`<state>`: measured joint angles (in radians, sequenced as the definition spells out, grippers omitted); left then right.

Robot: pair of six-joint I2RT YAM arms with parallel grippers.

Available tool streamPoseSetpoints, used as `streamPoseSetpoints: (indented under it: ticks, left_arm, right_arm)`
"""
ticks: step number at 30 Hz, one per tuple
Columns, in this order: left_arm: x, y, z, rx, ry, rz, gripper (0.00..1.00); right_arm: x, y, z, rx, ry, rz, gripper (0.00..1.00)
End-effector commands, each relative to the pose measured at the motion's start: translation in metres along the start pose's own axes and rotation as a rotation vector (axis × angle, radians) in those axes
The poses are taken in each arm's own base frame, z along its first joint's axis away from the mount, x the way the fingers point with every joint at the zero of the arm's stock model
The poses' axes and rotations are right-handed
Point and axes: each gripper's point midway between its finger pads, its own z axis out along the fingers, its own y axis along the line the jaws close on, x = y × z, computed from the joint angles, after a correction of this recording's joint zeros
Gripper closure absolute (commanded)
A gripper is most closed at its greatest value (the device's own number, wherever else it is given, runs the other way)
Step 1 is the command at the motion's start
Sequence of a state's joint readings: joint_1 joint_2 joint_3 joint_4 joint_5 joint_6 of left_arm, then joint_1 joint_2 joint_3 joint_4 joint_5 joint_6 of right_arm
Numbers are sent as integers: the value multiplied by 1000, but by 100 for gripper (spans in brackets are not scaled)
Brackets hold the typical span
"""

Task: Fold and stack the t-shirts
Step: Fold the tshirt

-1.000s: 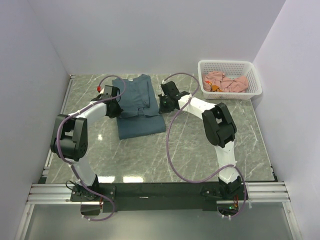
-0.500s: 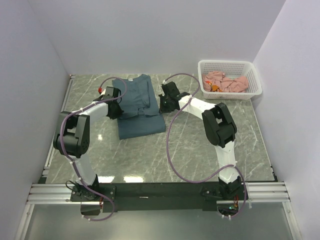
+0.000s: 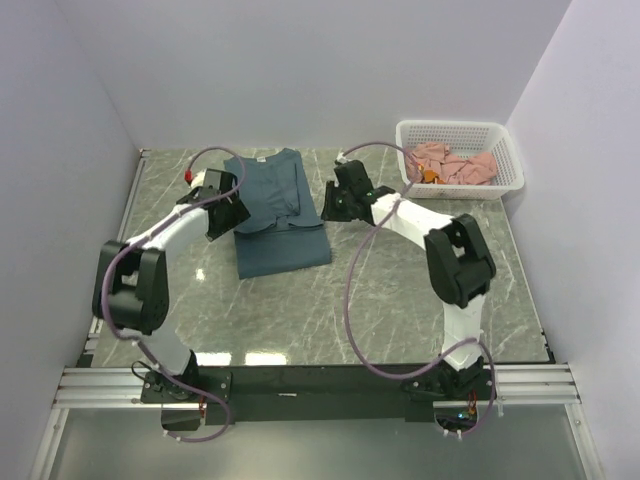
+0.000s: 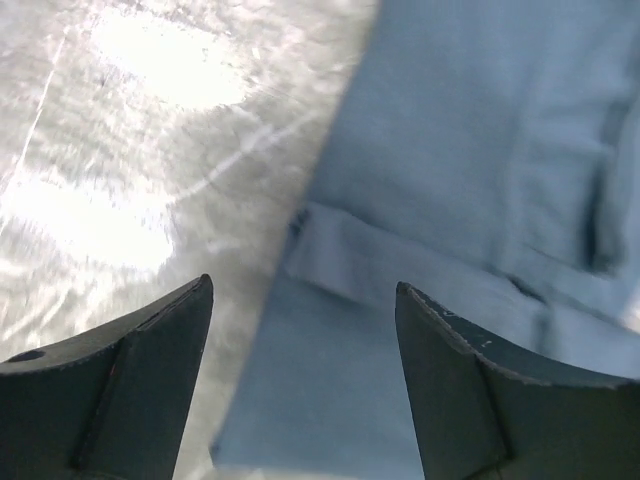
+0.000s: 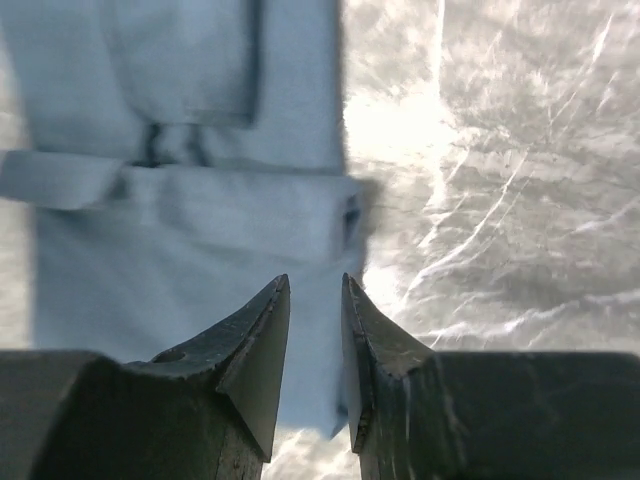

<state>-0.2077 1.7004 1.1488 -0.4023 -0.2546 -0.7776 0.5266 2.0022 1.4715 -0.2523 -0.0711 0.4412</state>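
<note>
both arms have backed off, fold set: left gripper (image 4: 300, 290) wide open, right gripper (image 5: 315, 285) barely parted, slate-blue t-shirt (image 3: 280, 215) below, unheld.

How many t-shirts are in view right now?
2 at least: one dark slate-blue cloth t-shirt part-folded on the marble table; salmon-pink cloth bunched in the white plastic lattice basket, possibly several shirts.

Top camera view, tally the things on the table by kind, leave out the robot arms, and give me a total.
Dark slate-blue t-shirt: 1
Heap of salmon-pink t-shirts: 1 heap; the shirts in it cannot be counted
White lattice basket: 1
Small orange item in the basket: 1
Total: 4
</note>
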Motion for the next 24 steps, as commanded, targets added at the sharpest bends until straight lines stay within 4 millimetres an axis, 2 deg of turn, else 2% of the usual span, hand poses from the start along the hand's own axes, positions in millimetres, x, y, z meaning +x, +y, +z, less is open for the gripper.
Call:
streamPoseSetpoints:
  ticks: [1,3,4,6,7,8,9,10,13,15,19,24]
  left_arm:
    - [0,-10,-40,40,-42,-41,24]
    - [2,-15,-56,74,-64,-66,27]
    - [15,-18,-60,87,-55,-49,28]
    - [20,-26,-65,125,-66,-50,32]
    - [33,-28,-66,149,-43,-33,36]
    - [37,-32,-66,172,-35,-27,40]
    - [43,-37,-62,188,-27,-19,48]
    - [54,-39,-59,193,-6,0,52]
    - [76,-44,-45,196,33,42,69]
    - [88,-45,-38,194,57,61,73]
    - [122,-31,-21,134,134,100,79]
    - [143,-11,-17,102,177,111,82]
  right_arm:
    - [-40,37,-35,-118,-166,15,65]
    - [-28,46,-33,-165,-138,22,66]
    - [-25,49,-32,-171,-138,24,65]
    - [-13,56,-27,-200,-114,21,66]
    - [-12,62,-25,-223,-118,22,66]
    - [-3,68,-19,-252,-90,26,66]
    - [2,70,-16,-259,-76,28,66]
    - [0,74,-13,-279,-88,29,67]
    - [12,81,-2,-315,-59,46,70]
    - [22,82,8,-320,-34,51,71]
    - [33,82,23,-327,-5,63,75]
    - [44,78,42,-323,23,74,76]
